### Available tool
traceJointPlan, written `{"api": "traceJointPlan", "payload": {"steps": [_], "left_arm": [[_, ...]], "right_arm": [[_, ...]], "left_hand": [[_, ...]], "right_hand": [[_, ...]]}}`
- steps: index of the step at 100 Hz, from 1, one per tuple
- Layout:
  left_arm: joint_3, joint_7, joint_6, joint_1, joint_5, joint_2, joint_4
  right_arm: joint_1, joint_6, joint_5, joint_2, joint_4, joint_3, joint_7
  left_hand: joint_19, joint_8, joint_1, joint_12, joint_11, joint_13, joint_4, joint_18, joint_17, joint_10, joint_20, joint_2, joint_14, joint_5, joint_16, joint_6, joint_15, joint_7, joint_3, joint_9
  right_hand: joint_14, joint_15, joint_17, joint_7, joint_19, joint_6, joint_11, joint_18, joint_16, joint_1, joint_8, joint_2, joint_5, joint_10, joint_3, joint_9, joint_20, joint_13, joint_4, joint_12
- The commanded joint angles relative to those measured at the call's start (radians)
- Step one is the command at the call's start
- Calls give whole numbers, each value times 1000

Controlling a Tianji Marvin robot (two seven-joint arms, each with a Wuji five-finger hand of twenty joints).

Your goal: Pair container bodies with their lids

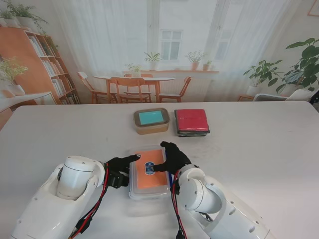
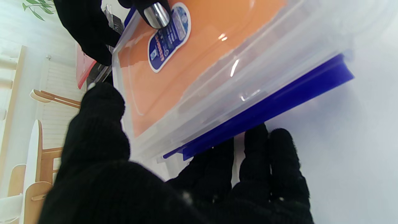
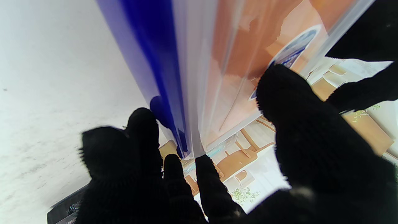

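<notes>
The orange-lidded container (image 1: 149,173) is held up off the desk (image 1: 259,154) between the two hands, long axis running from near the robot away toward the far edge, lid up with an oval blue label (image 1: 149,168) on top. The left hand (image 1: 121,166) clasps its left side, thumb on the lid's rim, fingers (image 2: 270,155) under the blue clip. The right hand (image 1: 174,158) grips the right side, thumb pressing the label. Its near end is in plain view between the arms. Beyond the hands stand two more: one teal-lidded container (image 1: 151,121) and, just beside it, one red-lidded container (image 1: 192,122). Three containers, each lidded.
</notes>
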Motion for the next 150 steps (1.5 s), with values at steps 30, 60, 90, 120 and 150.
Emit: {"api": "traceJointPlan", "payload": {"steps": [30, 60, 90, 120, 150], "left_arm": [[0, 60, 24, 26, -43, -38, 31], [-5, 96, 10, 25, -54, -51, 30], [-12, 100, 14, 16, -41, -51, 35], [-17, 90, 16, 8, -23, -46, 41], [-29, 93, 6, 9, -26, -45, 38]], "right_arm": [[-3, -6, 5, -5, 3, -4, 11], [-2, -9, -9, -4, 6, -14, 11], [-5, -21, -25, -4, 10, -15, -2], [-5, -22, -57, -1, 11, -19, -7], [-1, -20, -77, -2, 17, -30, -17]], "left_hand": [[62, 77, 59, 61, 20, 8, 44, -16, 83, 2, 35, -29, 18, -2, 54, -45, -18, 36, 25, -32], [135, 98, 111, 53, 116, 55, 60, -20, 140, 7, 82, -55, 30, 57, 102, -39, 65, 48, 60, -29], [175, -20, 161, -1, 177, 86, 56, -17, 159, 28, 112, -77, 37, 189, 124, -28, 95, 24, 103, -30], [193, -177, 178, -39, 195, 99, 48, -10, 161, 44, 126, -82, 47, 295, 133, -18, 104, 14, 122, -29], [207, -223, 179, -51, 195, 117, 49, -5, 177, 48, 134, -90, 48, 338, 138, -14, 110, 16, 130, -5]], "right_hand": [[49, 38, -1, 57, 30, 11, 25, -48, -13, 12, 4, -4, -10, 11, 12, -21, 6, 27, 13, -25], [29, 54, 32, 127, 36, -9, 89, -84, -13, 31, 12, -17, 29, 18, 25, -11, 16, 54, 13, -42], [1, 70, 56, 227, 50, -74, 180, -127, -9, 27, 56, -35, 135, 16, 62, -6, 20, 73, 6, -66], [-21, 82, 74, 262, 69, -42, 215, -164, 1, 26, 76, -53, 168, 16, 85, -10, 23, 86, 4, -58], [-40, 91, 93, 271, 79, 8, 234, -193, 10, 21, 88, -67, 170, 27, 108, -15, 19, 102, 1, -33]]}}
